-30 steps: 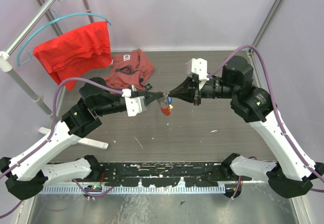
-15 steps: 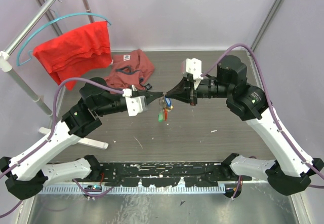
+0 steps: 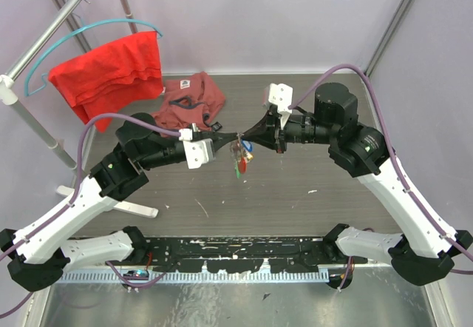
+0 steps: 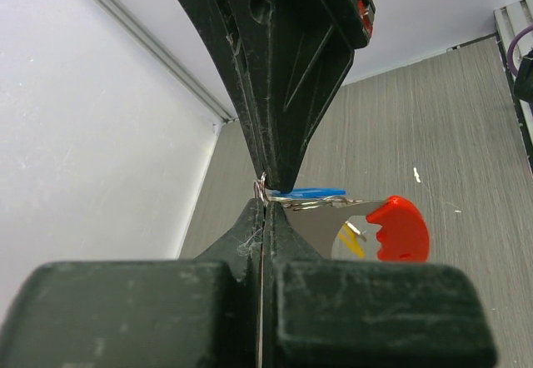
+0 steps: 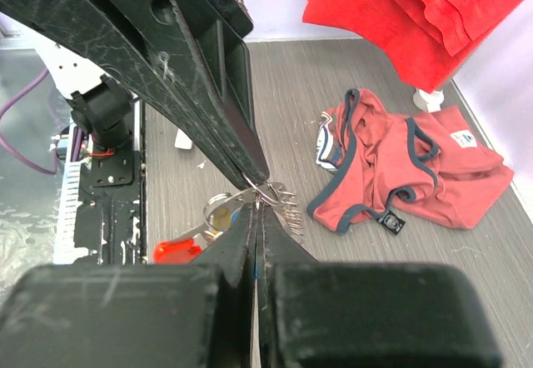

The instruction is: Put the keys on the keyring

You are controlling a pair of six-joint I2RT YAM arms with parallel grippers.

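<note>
Both arms reach inward over the tabletop (image 3: 295, 194), forearms roughly level, so that the two grippers meet tip to tip just right of the pink garment (image 3: 191, 98) that lies crumpled on the surface. The left arm rises from its base and stretches toward the right, past the near edge of the pink garment. The right arm folds at the elbow and points back toward the garment from the far side.

The left gripper (image 3: 230, 136) has its jaws pressed together, pinching the thin wire of the keyring (image 4: 261, 186) at the very tip. The right gripper (image 3: 246, 139) is likewise closed, and its tip bites the same ring from the opposite side.

The keyring hangs in the air between the two tips, clear of the tabletop and just right of the pink garment. The keys (image 4: 310, 192) dangle from it in a bunch: a blue head, a yellow one and a silver blade show. The green key head hangs lowest, farther from the garment than the ring.
</note>
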